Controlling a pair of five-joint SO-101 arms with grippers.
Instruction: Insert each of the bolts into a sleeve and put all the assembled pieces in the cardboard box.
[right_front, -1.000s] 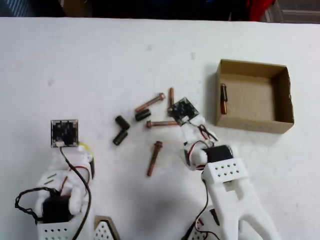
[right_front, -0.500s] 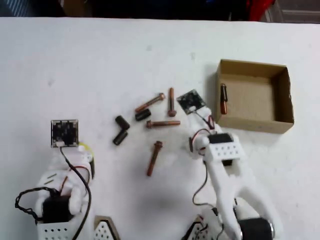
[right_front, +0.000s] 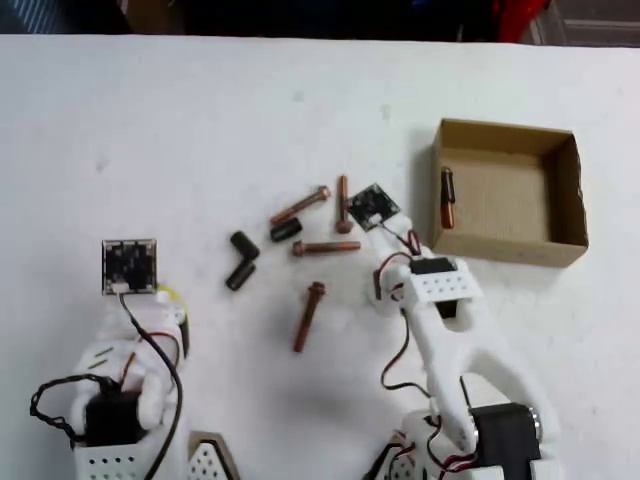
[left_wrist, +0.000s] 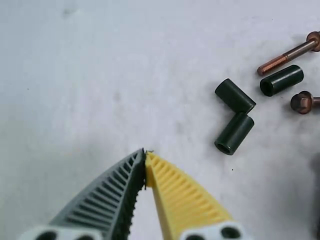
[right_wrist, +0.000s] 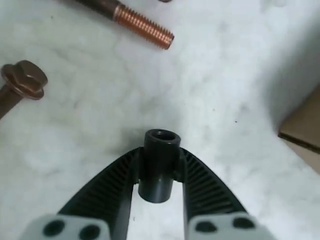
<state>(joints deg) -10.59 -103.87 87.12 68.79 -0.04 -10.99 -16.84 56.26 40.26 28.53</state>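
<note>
Across the high view, the left arm (right_front: 125, 400) sits at the lower left, well apart from the parts. Its wrist view shows the left gripper (left_wrist: 145, 152) with its grey and yellow fingers pressed tip to tip on nothing, over bare table (left_wrist: 75, 75).

Left of centre lie a first sleeve (right_front: 244, 244), a second sleeve (right_front: 240, 275) just below it, and a third sleeve (right_front: 285, 229) to their right. Around them are four loose bolts: a slanted bolt (right_front: 300, 205), a vertical bolt (right_front: 342, 203), a level bolt (right_front: 326, 246) and a lower bolt (right_front: 309, 316). None is in a sleeve.

Right of these the right arm (right_front: 450, 320) reaches up from the bottom edge. The right gripper (right_wrist: 159, 156) is clamped on a held sleeve (right_wrist: 159, 167), whose bore is empty.

At the right stands the cardboard box (right_front: 500, 243), with what looks like one finished piece (right_front: 447, 197) against its left wall.

So, by my count, one assembly is done and four remain. The next appears barely begun, with a sleeve picked but no bolt in it.

The wrist views give the finger states and the empty bore. The right one also places a threaded bolt end (right_wrist: 145, 27) and a bolt head (right_wrist: 22, 80) near the held sleeve. The high view supplies the count, the layout and the box's contents.
</note>
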